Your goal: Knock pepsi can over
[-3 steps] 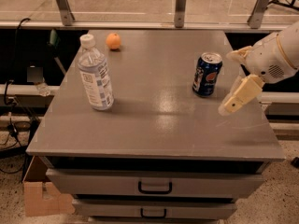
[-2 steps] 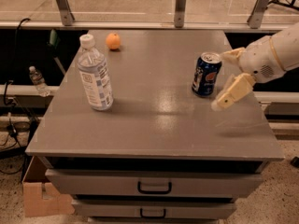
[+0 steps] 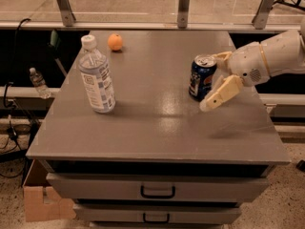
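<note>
Camera view: by the table's (image 3: 157, 132) right edge, the gripper (image 3: 213, 82), fingers apart, sits just beside the upright pepsi can (image 3: 200, 80); a low push might only slide it.

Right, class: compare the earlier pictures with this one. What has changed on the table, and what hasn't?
The gripper, open, moved left from beside the pepsi can to right up against it. The can seems nudged slightly left but stands upright, not taken hold of. The water bottle and orange stayed put.
</note>
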